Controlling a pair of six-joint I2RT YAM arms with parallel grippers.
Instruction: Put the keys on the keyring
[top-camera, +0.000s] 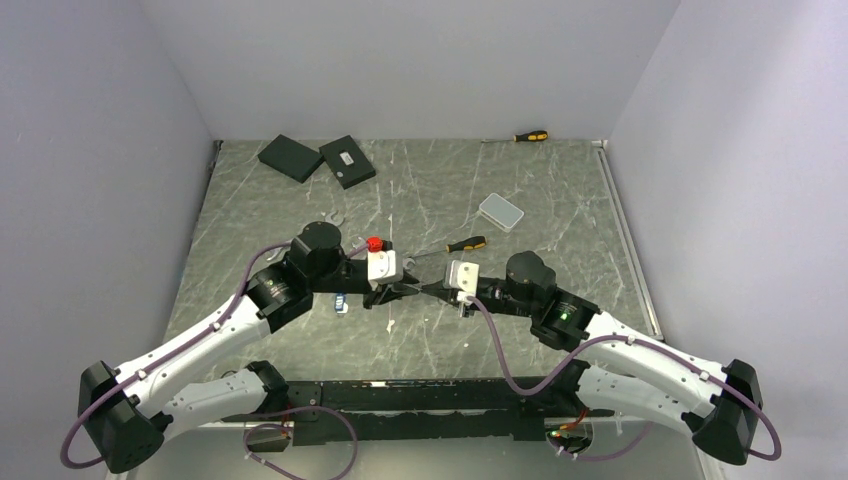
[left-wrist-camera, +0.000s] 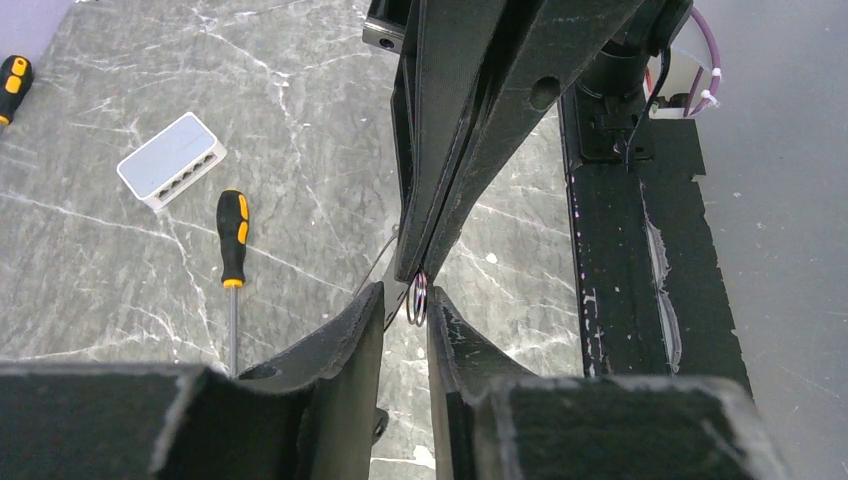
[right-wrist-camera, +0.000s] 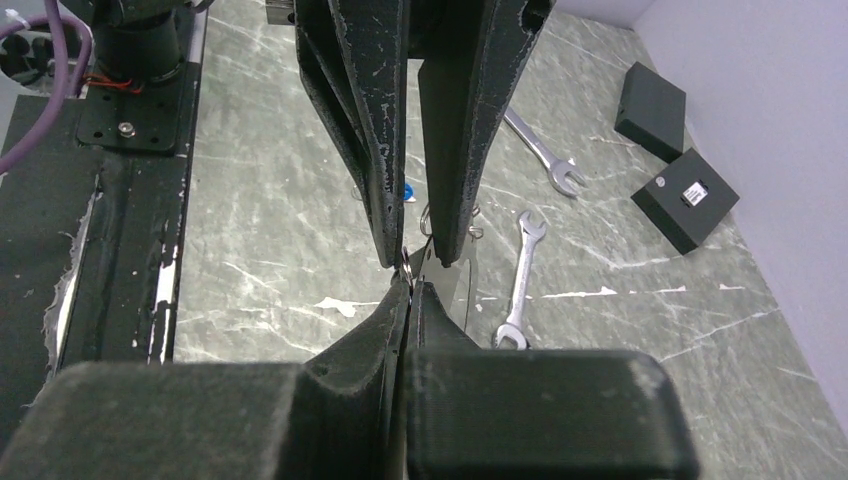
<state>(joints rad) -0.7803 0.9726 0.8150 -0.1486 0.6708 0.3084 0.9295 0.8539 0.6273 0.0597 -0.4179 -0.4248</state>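
Two silver spanners, the keys, lie on the table beyond the grippers: one (right-wrist-camera: 538, 150) farther off, one (right-wrist-camera: 520, 280) nearer. Only ends of the keys show in the top view, by the left arm. The keyring (left-wrist-camera: 416, 298) is a thin wire loop seen edge-on. My right gripper (right-wrist-camera: 410, 285) is shut on it, also seen in the top view (top-camera: 430, 288). My left gripper (left-wrist-camera: 405, 295) (top-camera: 410, 290) is narrowly open, one finger on each side of the loop, tip to tip with the right gripper. A thin grey flat piece (right-wrist-camera: 450, 275) hangs beside the loop.
A yellow-and-black screwdriver (top-camera: 465, 243) lies just behind the grippers, a second (top-camera: 530, 135) at the back wall. A white box (top-camera: 500, 210) sits right of centre, two black boxes (top-camera: 290, 157) (top-camera: 347, 160) at back left. The black base rail (left-wrist-camera: 640, 250) is close below.
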